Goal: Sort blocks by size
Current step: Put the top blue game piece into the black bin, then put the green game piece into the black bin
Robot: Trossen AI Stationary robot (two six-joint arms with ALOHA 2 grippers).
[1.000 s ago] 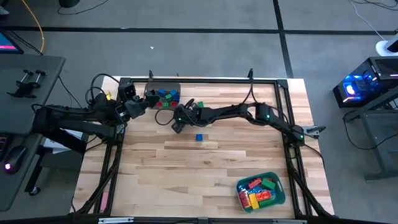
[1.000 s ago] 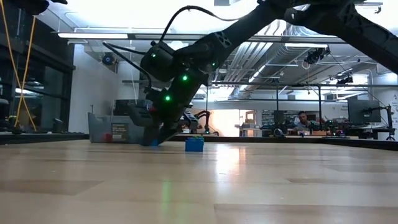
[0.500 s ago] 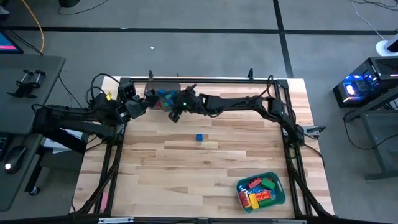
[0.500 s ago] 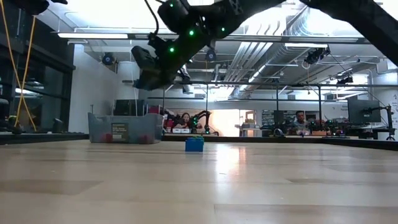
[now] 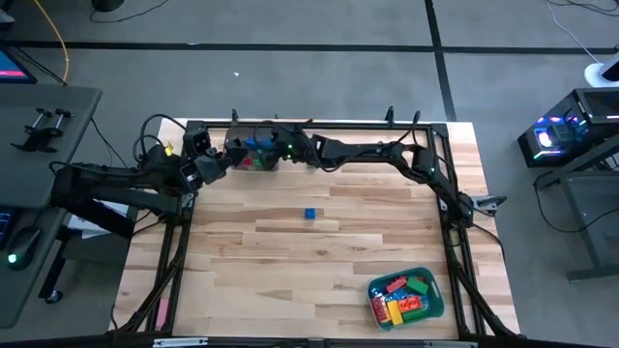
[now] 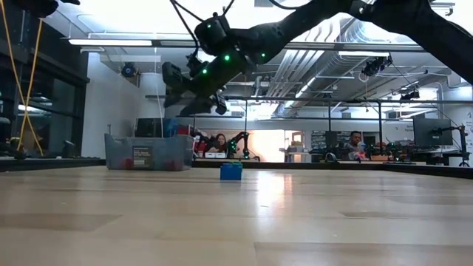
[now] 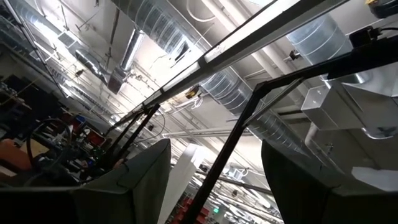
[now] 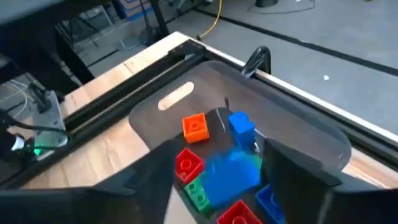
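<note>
The right end effector (image 5: 263, 147) hangs above the grey bin (image 5: 235, 147) at the far edge of the worktop (image 5: 290, 261), toward its left corner. In the right wrist view its two dark fingers (image 8: 163, 163) stand apart, with a blurred blue block (image 8: 231, 172) between and just beyond them, over the bin; no contact with either finger can be made out. Beneath it, on the bin floor, lie an orange block (image 8: 195, 127), a red block (image 8: 188, 163), a green block (image 8: 198, 193) and a second blue block (image 8: 241, 124). A lone blue block (image 5: 309, 214) rests on the bare worktop near its middle, well apart from the right end effector. A teal bin (image 5: 432, 304) of mixed blocks sits at the near right corner. The left end effector (image 5: 215, 162) waits beside the grey bin's left side, fingers apart and empty.
</note>
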